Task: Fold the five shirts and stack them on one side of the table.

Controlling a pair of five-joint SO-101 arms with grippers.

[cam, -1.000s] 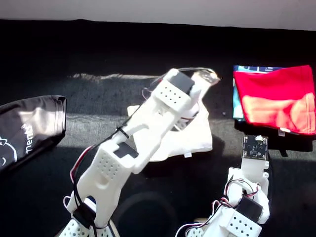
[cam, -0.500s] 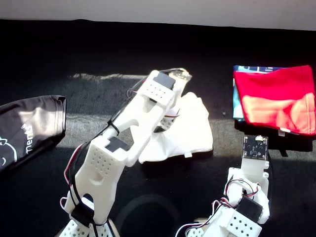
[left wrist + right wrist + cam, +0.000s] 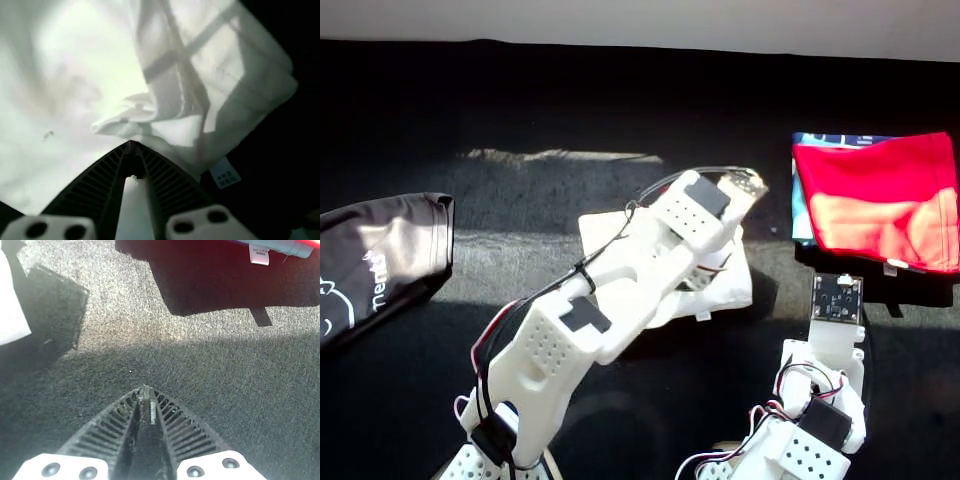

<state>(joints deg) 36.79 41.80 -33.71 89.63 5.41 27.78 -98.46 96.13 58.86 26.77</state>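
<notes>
The white shirt (image 3: 735, 285) lies crumpled rather than flat near the middle of the table (image 3: 520, 120). It is gathered into soft ridges, with one corner showing to the left of the left arm (image 3: 620, 290) and a wider lobe to its right. The left gripper (image 3: 131, 145) has its jaws drawn together to a point over that white cloth, holding none of it. The left arm stretches from the near-left edge across the shirt and hides most of its middle in the high view. At the far right a folded red shirt (image 3: 880, 200) rests on top of a blue one (image 3: 801, 205), whose edge peeks out along the left side. A black shirt (image 3: 380, 255) lies unfolded at the left edge, well apart from the others. The right arm (image 3: 825, 400) sits at the near right, and the right gripper (image 3: 145, 390) has its jaws closed on nothing, above bare dark carpet between the white shirt and the red stack. A small white tag (image 3: 225, 175) with a dark grid mark hangs at the white shirt's hem. Another white tag (image 3: 259, 254) pokes out from the red stack's near edge, its print too small to read. The black shirt carries white lettering and a drawn outline.
</notes>
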